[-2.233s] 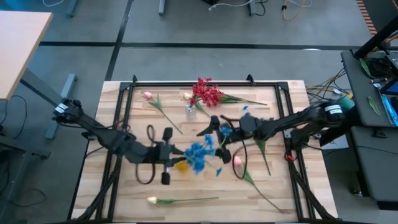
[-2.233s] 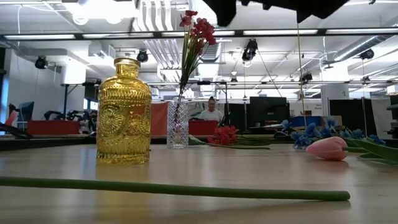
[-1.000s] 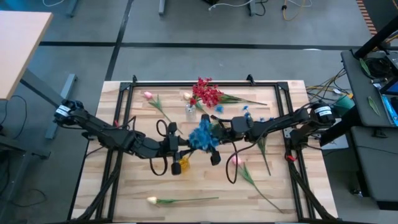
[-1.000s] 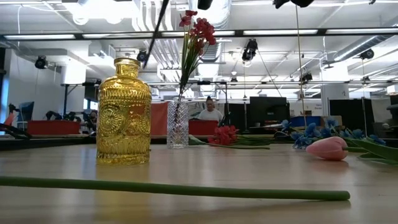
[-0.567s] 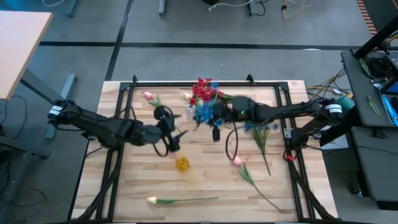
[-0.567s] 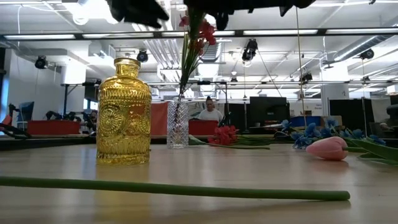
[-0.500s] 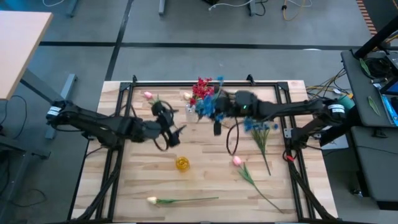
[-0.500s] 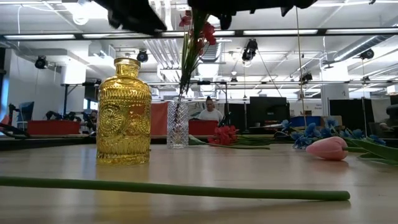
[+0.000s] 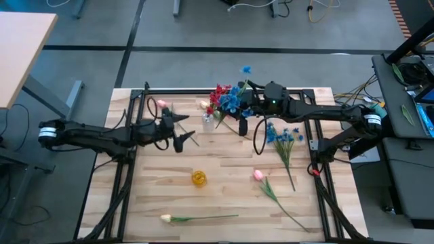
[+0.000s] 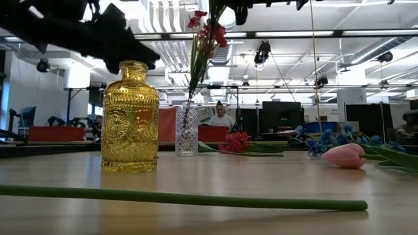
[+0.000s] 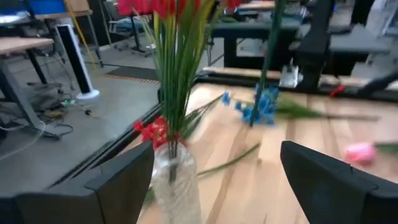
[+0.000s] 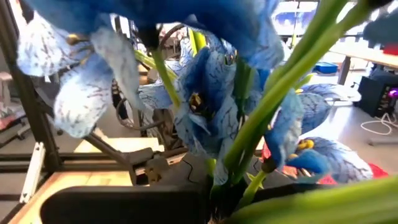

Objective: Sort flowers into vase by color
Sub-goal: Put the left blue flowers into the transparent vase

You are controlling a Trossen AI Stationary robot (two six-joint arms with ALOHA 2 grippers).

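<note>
A clear glass vase (image 9: 207, 121) with red flowers (image 9: 220, 99) stands near the far edge. Beside it my right gripper (image 9: 241, 116) is shut on a bunch of blue flowers (image 9: 234, 99), seen close in the right wrist view (image 12: 205, 106). My left gripper (image 9: 179, 133) is open, left of the clear vase (image 11: 177, 183), and holds nothing. A yellow glass vase (image 9: 198, 177) stands empty at mid-table. More blue flowers (image 9: 283, 135) lie flat on the right. My right gripper pinches the blue bunch's green stems (image 12: 239, 177) between its two fingers, just under the blossoms. The bunch is lifted clear of the table. Its blossoms spread past the fingers, next to the red flowers.
Pink tulips lie at the far left (image 9: 161, 104) and right of centre (image 9: 258, 175). A cream one (image 9: 203, 104) lies by the clear vase, and another (image 9: 166, 217) at the near edge, its stem (image 10: 183, 197) across the low view. A black frame (image 9: 135, 108) rims the table.
My right gripper has carried the blue bunch from above the yellow vase toward the far edge, up beside the red flowers. My left gripper has let go of the bunch and drawn back toward the table's left and far edges.
</note>
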